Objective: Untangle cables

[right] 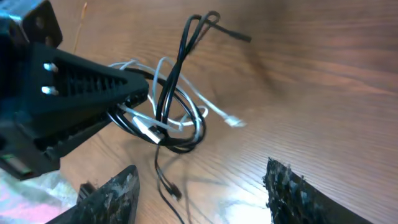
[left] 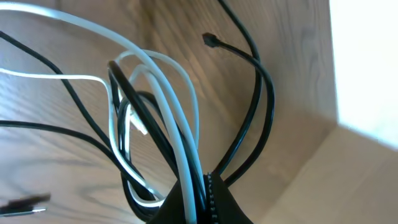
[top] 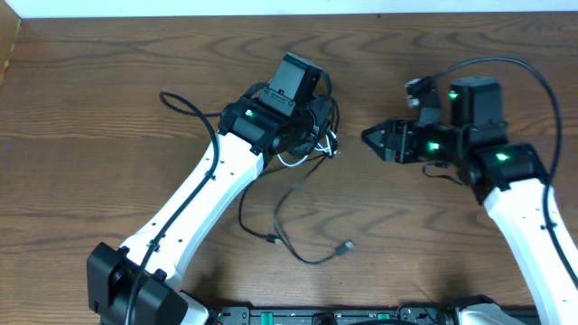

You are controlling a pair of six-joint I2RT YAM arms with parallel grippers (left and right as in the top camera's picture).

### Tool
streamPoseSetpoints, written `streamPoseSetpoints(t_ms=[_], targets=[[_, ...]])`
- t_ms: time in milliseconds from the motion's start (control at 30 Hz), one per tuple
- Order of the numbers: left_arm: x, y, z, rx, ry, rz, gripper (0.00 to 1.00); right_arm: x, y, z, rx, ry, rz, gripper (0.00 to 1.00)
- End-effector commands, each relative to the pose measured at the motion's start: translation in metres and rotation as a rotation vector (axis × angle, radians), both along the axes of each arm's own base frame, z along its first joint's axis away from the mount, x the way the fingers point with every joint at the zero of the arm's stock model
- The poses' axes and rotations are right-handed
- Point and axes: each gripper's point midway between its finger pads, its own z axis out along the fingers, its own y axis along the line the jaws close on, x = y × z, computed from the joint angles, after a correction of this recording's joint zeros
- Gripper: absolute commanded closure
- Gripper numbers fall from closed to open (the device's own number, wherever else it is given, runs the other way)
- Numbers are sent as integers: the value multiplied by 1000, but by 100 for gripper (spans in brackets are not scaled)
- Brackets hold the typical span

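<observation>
Black cable (left: 256, 102) and white cable (left: 194, 124), knotted together, clenched in left tool (left: 199, 196) and raised off wooden counter (top: 90, 108) so ends trail loose; right tool (right: 199, 199), fingers spread and empty, near the knot, probably to draw out a strand.

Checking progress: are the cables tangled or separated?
Tangled. The cables, one white and one black, loop through each other in one bundle, pinched by the left gripper above the table.
</observation>
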Motion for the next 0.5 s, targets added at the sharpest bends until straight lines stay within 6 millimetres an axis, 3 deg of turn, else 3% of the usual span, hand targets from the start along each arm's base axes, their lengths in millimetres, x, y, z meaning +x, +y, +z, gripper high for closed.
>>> streamPoseSetpoints(t_ms=[0, 300, 467], targets=[[8, 2, 1, -51, 32, 120, 92, 1, 14, -14, 13, 44, 29, 39], [23, 21, 1, -157, 123, 396, 93, 7, 45, -41, -29, 11, 163, 39], [15, 39, -10, -150, 223, 508, 93, 12, 64, -56, -46, -21, 225, 39]])
